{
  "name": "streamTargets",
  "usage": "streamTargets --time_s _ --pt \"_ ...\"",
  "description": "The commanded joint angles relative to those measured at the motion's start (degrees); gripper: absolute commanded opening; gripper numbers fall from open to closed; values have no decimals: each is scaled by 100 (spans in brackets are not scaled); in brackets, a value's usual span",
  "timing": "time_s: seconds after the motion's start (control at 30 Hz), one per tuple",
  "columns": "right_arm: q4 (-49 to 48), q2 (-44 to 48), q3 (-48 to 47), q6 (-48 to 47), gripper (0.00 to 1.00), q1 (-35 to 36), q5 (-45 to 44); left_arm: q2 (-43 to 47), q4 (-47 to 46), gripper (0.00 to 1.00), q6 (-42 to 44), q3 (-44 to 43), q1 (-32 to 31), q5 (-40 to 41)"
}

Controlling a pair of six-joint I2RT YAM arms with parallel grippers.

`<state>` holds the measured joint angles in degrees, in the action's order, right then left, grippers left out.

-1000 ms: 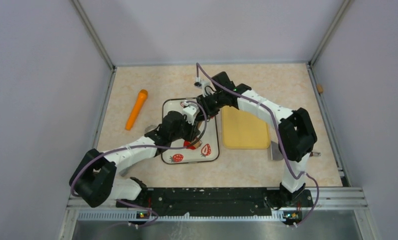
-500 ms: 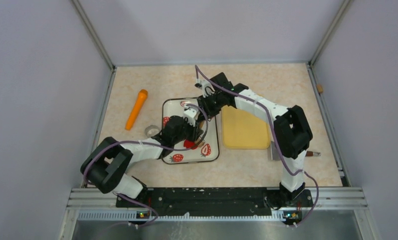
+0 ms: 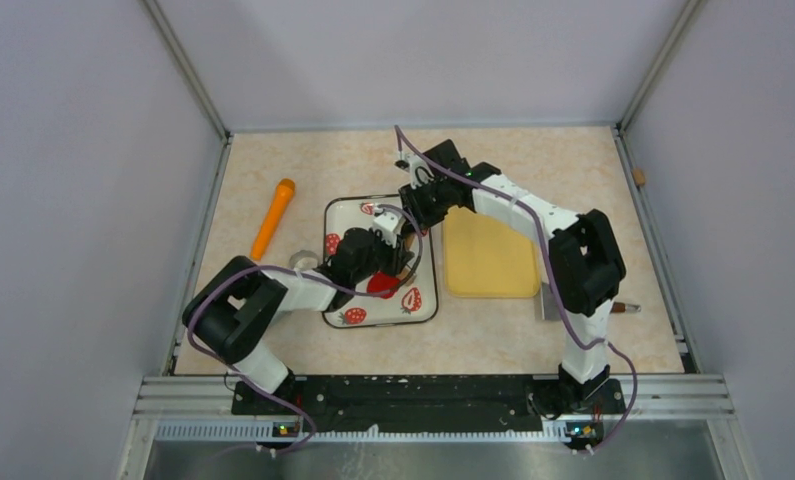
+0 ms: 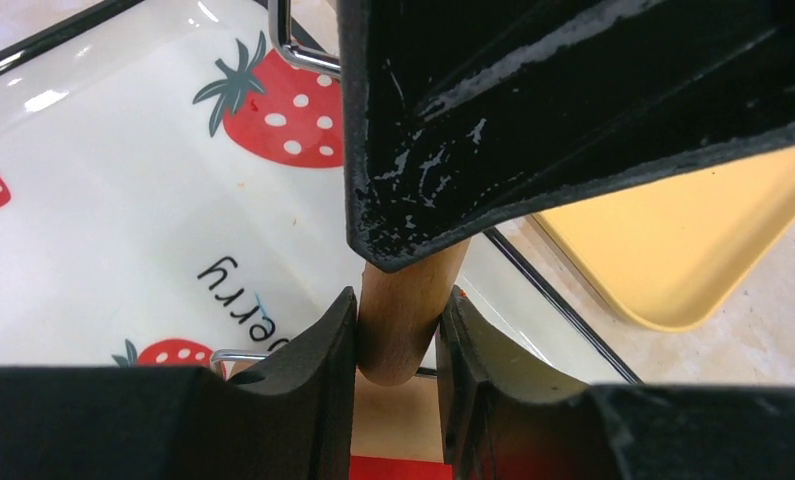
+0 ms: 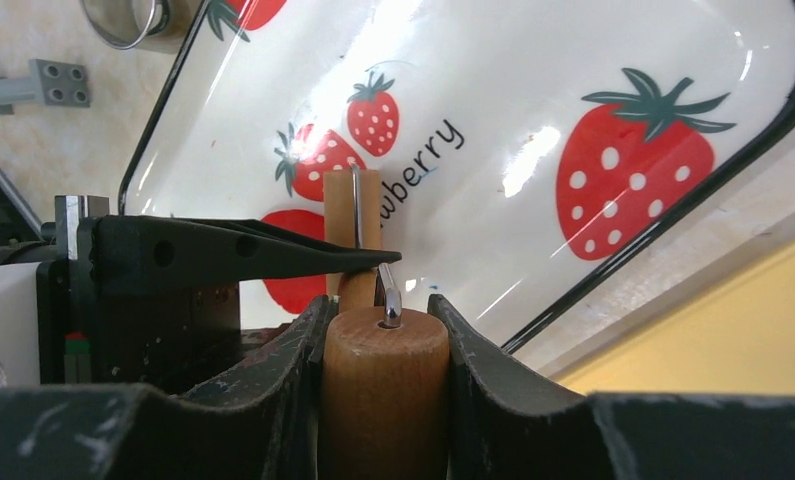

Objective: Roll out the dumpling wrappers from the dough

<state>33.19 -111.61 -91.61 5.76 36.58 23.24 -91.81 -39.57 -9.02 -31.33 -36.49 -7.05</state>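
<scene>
The red dough (image 3: 381, 285) lies flattened on the strawberry-print tray (image 3: 420, 303); it also shows as a red strip at the bottom of the left wrist view (image 4: 393, 468). No neat round wrapper shows. A small wooden roller (image 5: 351, 205) with a wire frame sits over the tray. My right gripper (image 5: 385, 330) is shut on its wooden handle (image 5: 385, 390), at the tray's far right in the top view (image 3: 415, 213). My left gripper (image 4: 398, 325) is shut on a thinner wooden part (image 4: 403, 315) of the same roller, just behind the dough (image 3: 391, 248).
A yellow board (image 3: 489, 256) lies right of the tray. A metal ring cutter (image 3: 301, 260) and an orange stick (image 3: 273, 217) lie to the left. A small tool (image 3: 623, 307) lies by the right arm. Walls close in the table on three sides.
My left arm's elbow has swung inward and its gripper has slid toward the tray's far side with the roller. More of the red dough shows now. The right gripper shifted slightly.
</scene>
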Motion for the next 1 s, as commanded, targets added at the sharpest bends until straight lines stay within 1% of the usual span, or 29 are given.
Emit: streamTargets --time_s 0.0,0.17,0.23,0.33,0.43,0.53,0.67,0.87,0.97 --pt "234 -180 92 -541 0 156 -715 -474 761 0 -65 -328 -16 117" --pt "394 127 -76 -543 0 1 -425 -283 1173 0 302 -776 -20 134" --pt "497 307 -220 -706 0 -10 -188 -54 1507 0 436 -980 -11 92" --pt "551 622 -388 -685 0 -10 294 473 2052 0 578 -1238 -10 29" --pt "478 801 -357 -621 0 34 625 919 2488 0 602 -1272 -14 -119" --pt "423 822 -242 -634 0 149 763 1274 2849 0 475 -1163 -9 -259" --pt "279 629 -125 -619 0 305 743 1522 3108 0 205 -842 -14 -57" --pt "263 141 -354 -651 0 480 512 1666 2991 0 -46 -352 -7 377" --pt "273 -74 -385 -726 0 544 325 1490 2768 0 -198 -157 -4 540"
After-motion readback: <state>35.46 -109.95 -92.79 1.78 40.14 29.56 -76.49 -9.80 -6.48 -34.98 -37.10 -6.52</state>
